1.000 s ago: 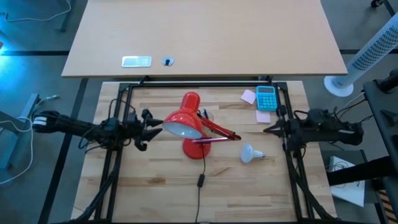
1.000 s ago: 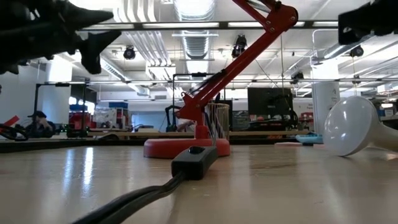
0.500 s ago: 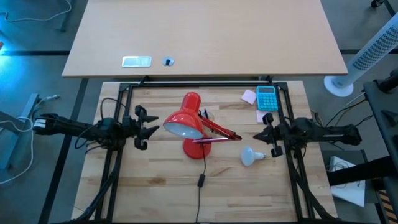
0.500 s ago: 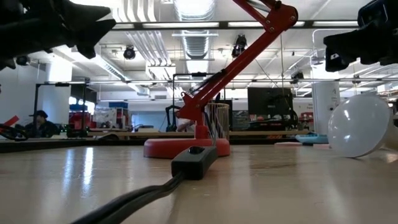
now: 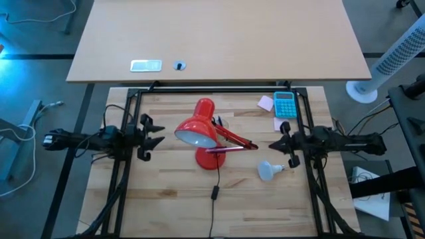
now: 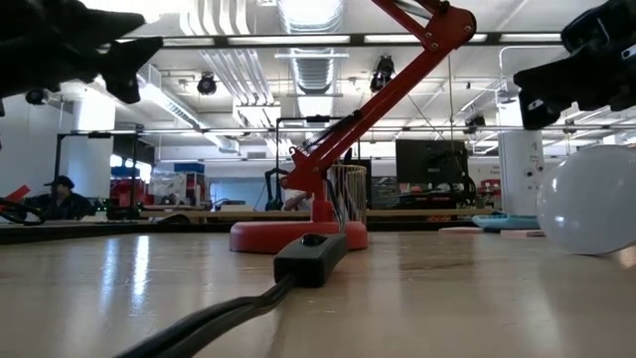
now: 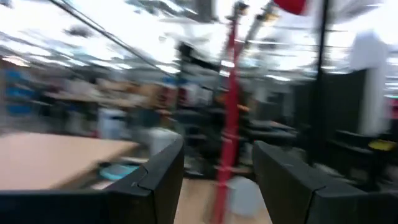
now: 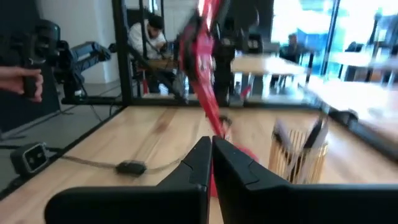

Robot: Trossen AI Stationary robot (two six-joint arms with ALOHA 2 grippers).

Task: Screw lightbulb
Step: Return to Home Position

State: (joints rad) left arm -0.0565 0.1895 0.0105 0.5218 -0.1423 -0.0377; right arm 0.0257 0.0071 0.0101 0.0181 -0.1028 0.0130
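The white lightbulb [image 5: 266, 171] lies on its side on the wooden table, right of the red desk lamp, with its neck toward the right gripper. It also shows in the low view [image 6: 591, 199]. The lamp's cone shade [image 5: 197, 131] hangs over its round base [image 5: 207, 159]. My left gripper [image 5: 159, 137] hovers left of the shade, open and empty [image 7: 217, 146]. My right gripper [image 5: 272, 145] is shut and empty [image 8: 211, 143], in the air just beyond and above the bulb, pointing at the lamp arm.
A teal calculator [image 5: 285, 104] and pink notes [image 5: 265, 102] lie at the far right. A small cup [image 5: 221, 123] stands behind the lamp. The lamp's cord with its switch [image 5: 214, 192] runs to the near edge. Black frame rails [image 5: 126, 166] border the table's sides.
My left gripper has drawn back toward the table's left edge, away from the shade. My right gripper has moved toward the table's left, toward the lamp arm. The lightbulb has rolled a little toward the near edge and turned its dome more toward that edge.
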